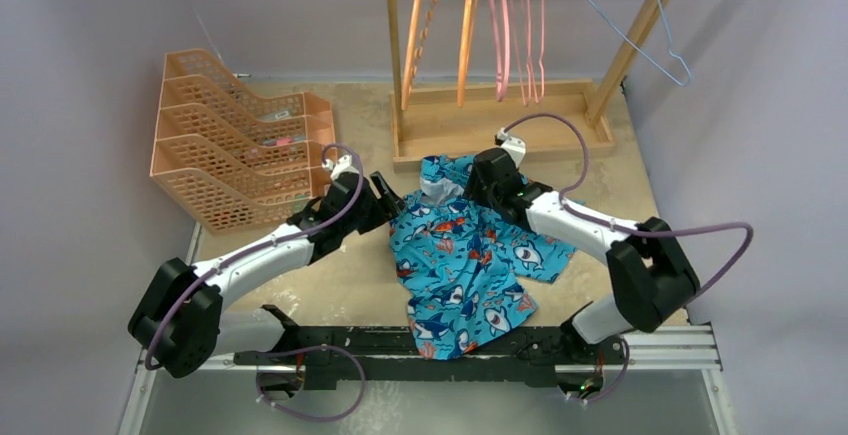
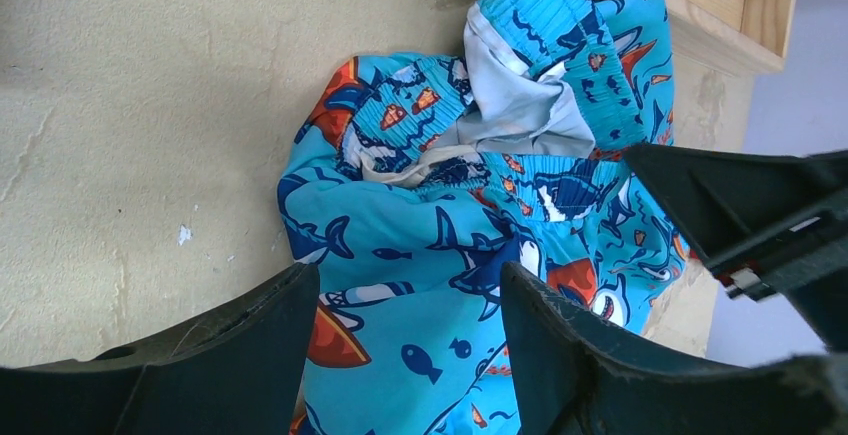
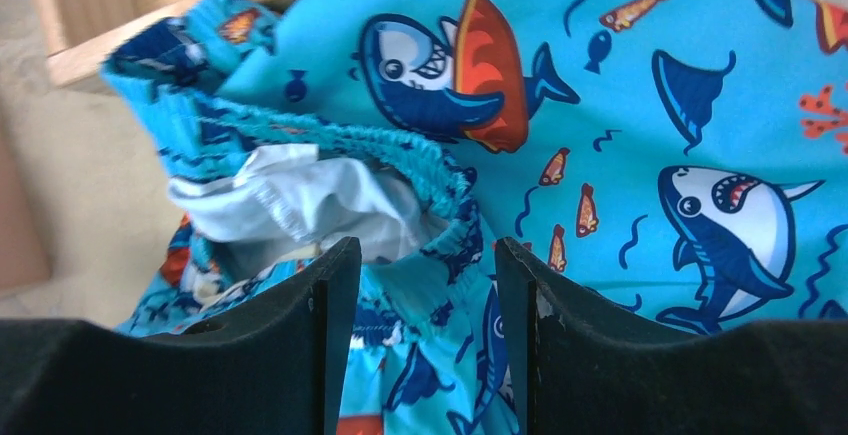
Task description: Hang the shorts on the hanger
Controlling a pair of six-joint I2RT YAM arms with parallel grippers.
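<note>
Crumpled shorts [image 2: 420,255], fingers [image 2: 230,365] spread above them

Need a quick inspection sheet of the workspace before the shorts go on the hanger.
Surface: beige table, scuffed.
Job's things: shorts crumpled mid-table, grey lining showing; pink hanger hangs on wooden rack.
Clutter: orange trays far left.
Claws: left claw open over shorts; right claw open at waistband.
Cables: purple cable loops off each arm, clear of shorts.
Surroundings: orange hangers, light-blue hangers, plain walls.
</note>
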